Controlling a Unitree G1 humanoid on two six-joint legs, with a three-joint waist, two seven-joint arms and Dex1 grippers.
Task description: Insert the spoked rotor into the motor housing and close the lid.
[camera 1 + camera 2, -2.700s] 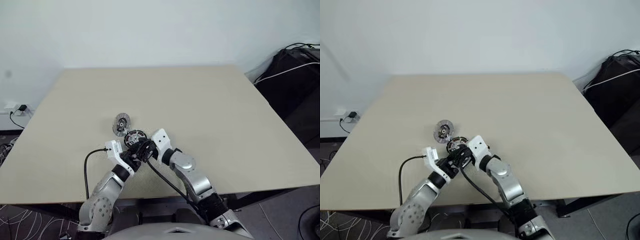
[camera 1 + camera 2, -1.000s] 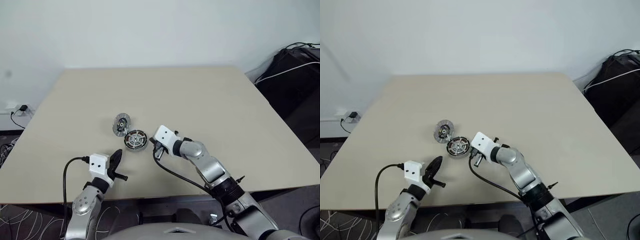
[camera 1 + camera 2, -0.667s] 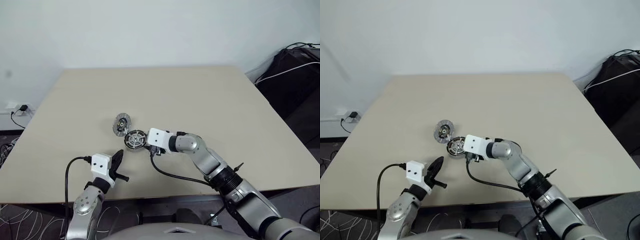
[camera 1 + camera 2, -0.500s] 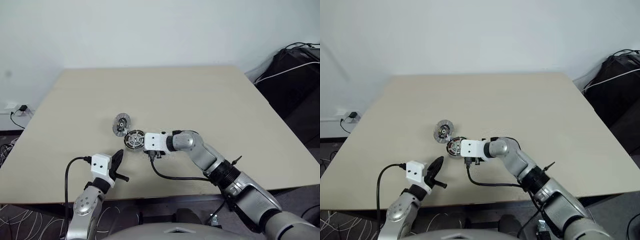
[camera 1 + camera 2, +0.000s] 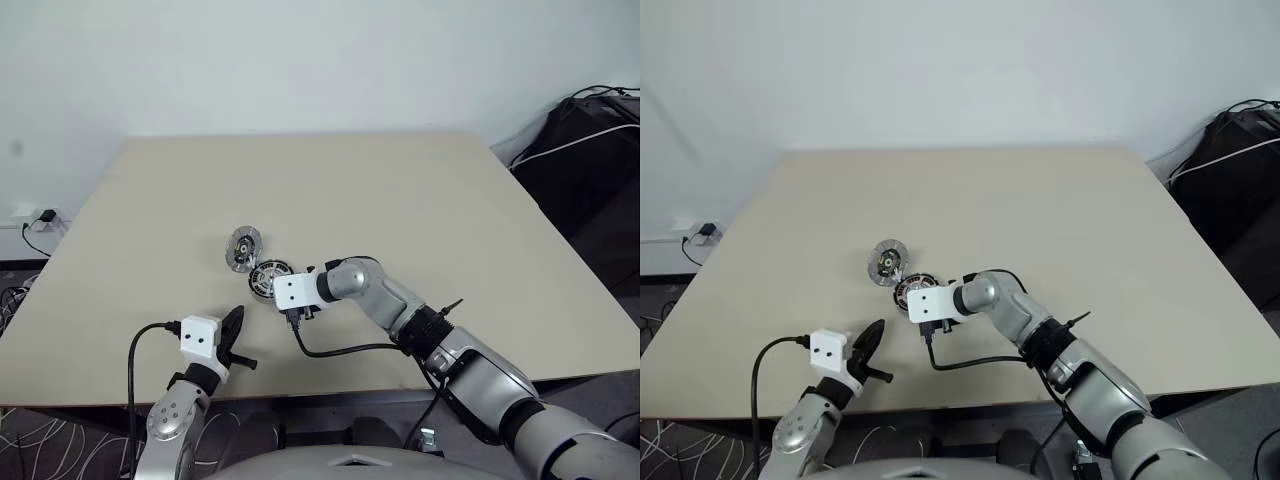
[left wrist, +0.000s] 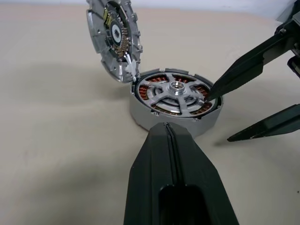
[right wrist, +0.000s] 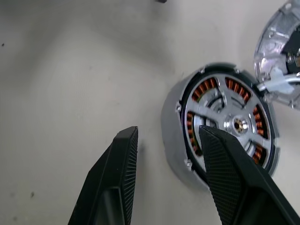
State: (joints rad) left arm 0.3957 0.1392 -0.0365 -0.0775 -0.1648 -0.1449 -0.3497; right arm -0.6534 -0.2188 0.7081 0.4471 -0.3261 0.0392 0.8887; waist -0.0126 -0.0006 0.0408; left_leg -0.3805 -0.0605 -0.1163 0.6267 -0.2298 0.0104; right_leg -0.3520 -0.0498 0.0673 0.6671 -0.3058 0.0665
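The motor housing (image 6: 154, 115) lies flat on the table, copper windings showing under the spoked rotor (image 6: 176, 89), which sits inside it. The lid (image 6: 115, 37) stands tilted against the housing's far left side, joined by a thin white wire. My right gripper (image 7: 166, 133) is open astride the housing's near rim: one finger (image 7: 225, 164) reaches over the rotor, the other (image 7: 115, 173) stands outside over bare table. In the head views it is hidden under its white wrist block (image 5: 290, 292). My left gripper (image 5: 232, 335) is shut and empty, well short of the housing (image 5: 268, 280).
The table's front edge runs close behind my left gripper. A black cable (image 5: 340, 350) from the right wrist trails over the table. Black bags and cables (image 5: 590, 150) sit off the right side, and a wall socket (image 5: 30, 218) off the left.
My left gripper pulled back from the housing early on and has held still since. My right gripper came down at the housing, rolled, and opened.
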